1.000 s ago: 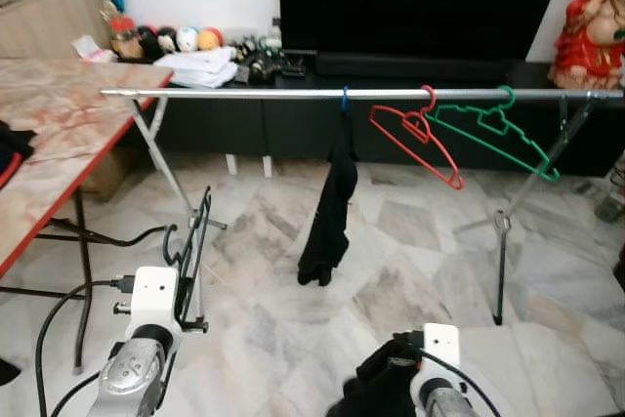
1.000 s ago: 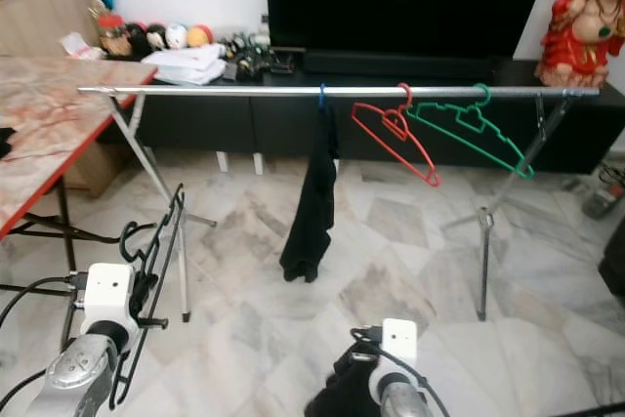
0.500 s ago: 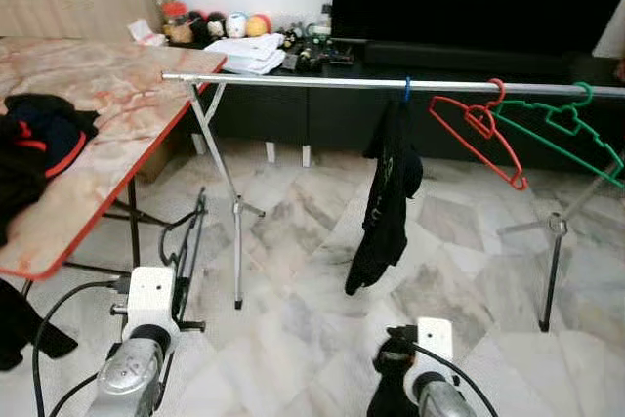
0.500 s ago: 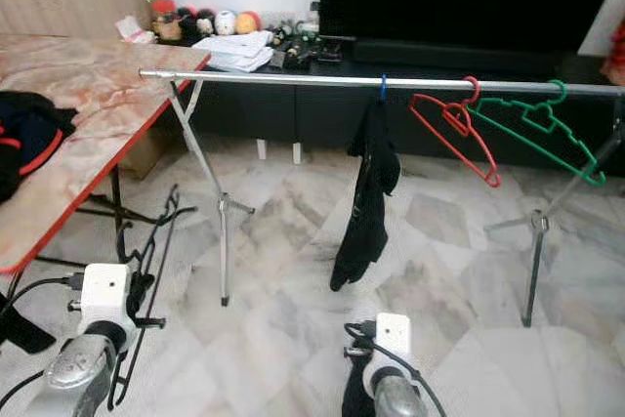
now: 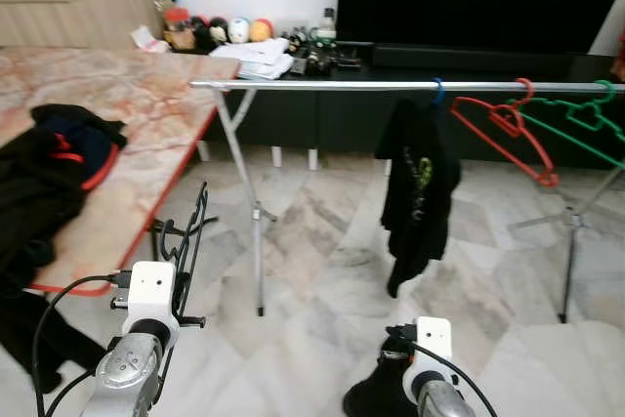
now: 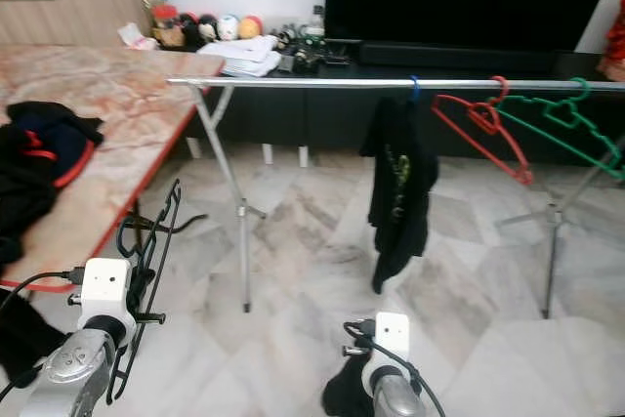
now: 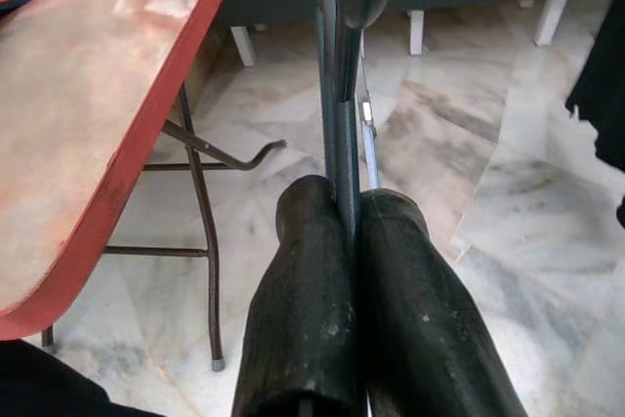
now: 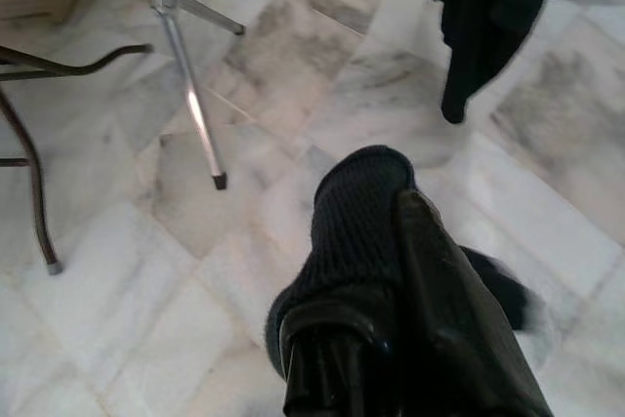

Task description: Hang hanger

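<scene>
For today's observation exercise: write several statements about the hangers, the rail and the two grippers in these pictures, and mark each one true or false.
1. The left gripper is shut on a black hanger. True.
2. The red hanger lies on the table. False: it hangs on the rail.
3. A green hanger hangs beside the red one. True.
4. The right gripper is open, holding nothing. False: it grips a dark knitted cloth.
5. The black garment on the rail hangs from a blue hook. True.
</scene>
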